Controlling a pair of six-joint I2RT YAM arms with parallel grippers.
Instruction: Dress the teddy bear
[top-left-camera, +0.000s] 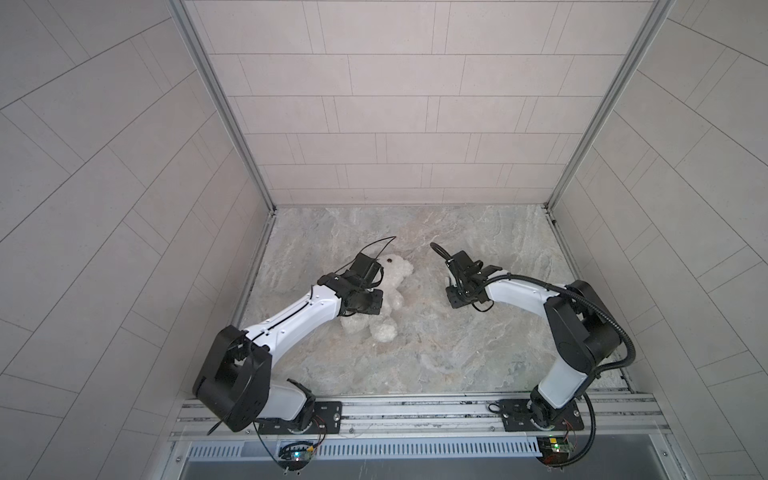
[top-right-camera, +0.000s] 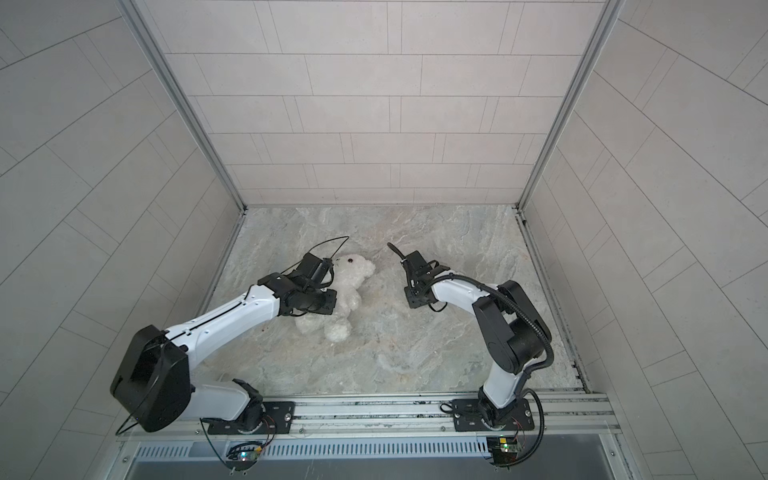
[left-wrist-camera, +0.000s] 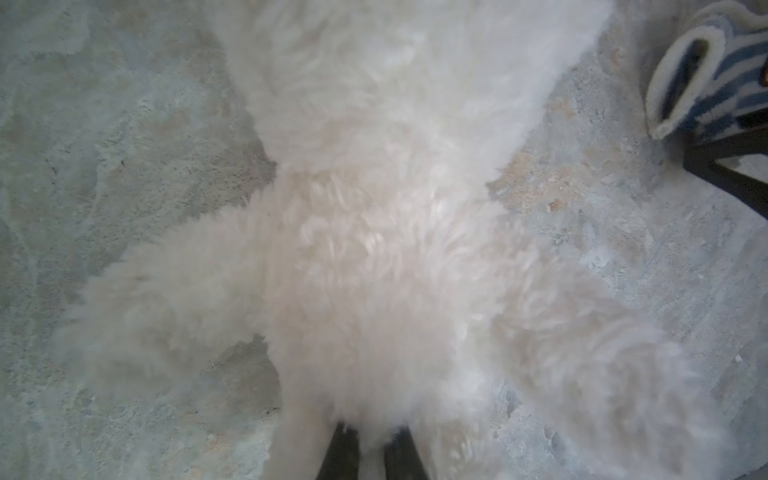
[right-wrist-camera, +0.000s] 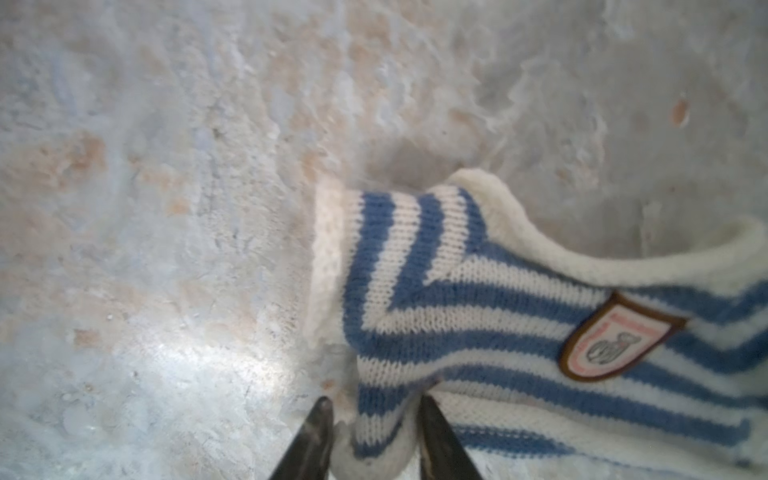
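Pinching fur of the teddy bear (left-wrist-camera: 374, 270), lying on the counter (left-wrist-camera: 124, 124) between and beyond the left fingers (left-wrist-camera: 338, 457); gripping the striped shirt (right-wrist-camera: 478, 316) by its hem between the right fingers (right-wrist-camera: 311, 444).

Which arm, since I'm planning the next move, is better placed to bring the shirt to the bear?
Right, likely: the right gripper pinches the striped shirt near the teddy bear, while the left gripper is shut on its fur, steadying it.
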